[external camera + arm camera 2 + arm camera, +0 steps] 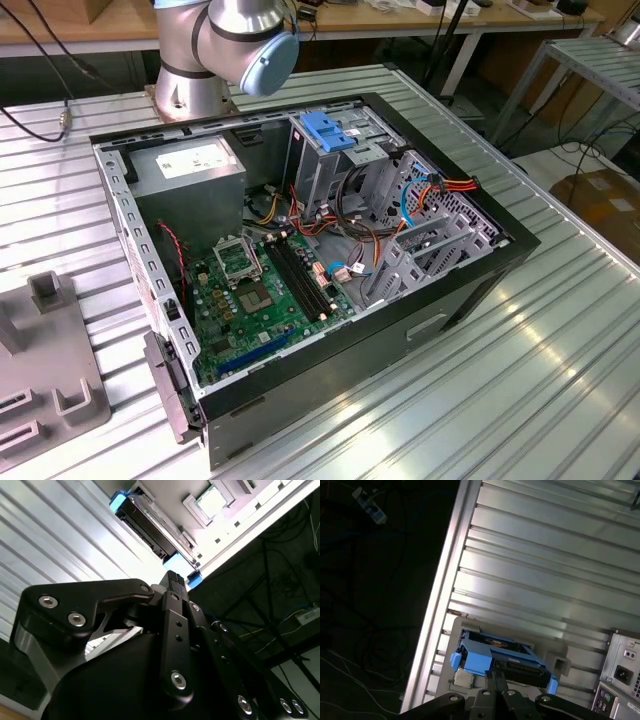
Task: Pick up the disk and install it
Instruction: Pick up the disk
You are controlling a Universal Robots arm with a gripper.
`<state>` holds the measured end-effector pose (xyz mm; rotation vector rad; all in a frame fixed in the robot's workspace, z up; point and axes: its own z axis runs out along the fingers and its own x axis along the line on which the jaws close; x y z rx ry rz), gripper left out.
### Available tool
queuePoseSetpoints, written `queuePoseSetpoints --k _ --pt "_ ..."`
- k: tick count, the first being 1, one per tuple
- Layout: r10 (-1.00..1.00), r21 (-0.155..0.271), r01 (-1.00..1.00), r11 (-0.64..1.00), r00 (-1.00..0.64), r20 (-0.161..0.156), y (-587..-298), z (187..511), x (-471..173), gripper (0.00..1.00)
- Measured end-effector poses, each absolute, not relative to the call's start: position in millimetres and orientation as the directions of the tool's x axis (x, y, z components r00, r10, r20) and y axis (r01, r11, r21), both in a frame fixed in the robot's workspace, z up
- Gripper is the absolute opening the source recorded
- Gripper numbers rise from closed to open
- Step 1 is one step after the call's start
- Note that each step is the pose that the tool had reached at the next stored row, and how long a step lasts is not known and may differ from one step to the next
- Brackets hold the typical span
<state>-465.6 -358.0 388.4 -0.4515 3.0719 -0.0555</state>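
The disk point(495, 659) stands on edge in its bright blue frame, held in a pale grey holder point(561, 663) on the ribbed metal table near the table's edge. In the second wrist view the disk point(150, 525) shows as a dark slab with blue ends. My gripper point(496, 676) hovers just short of the disk's near edge, its black fingers point(172, 582) pressed together with nothing between them. In the exterior view the open computer case point(470, 290) lies on its side, with the arm's base point(215, 50) behind it.
Inside the case are a green motherboard point(265, 290), a grey power supply point(190, 175), a metal drive cage with a blue handle point(330, 130) and loose cables. An empty grey fixture point(45, 370) sits at the exterior view's left. The case's rear panel point(622, 672) stands close beside the holder.
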Motion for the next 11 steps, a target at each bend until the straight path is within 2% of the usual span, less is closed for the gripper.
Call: queuePoseSetpoints --k 11 --pt "-0.505 -0.041 -0.504 0.863 -0.863 -0.031 -358.0 388.4 -465.6 0.10"
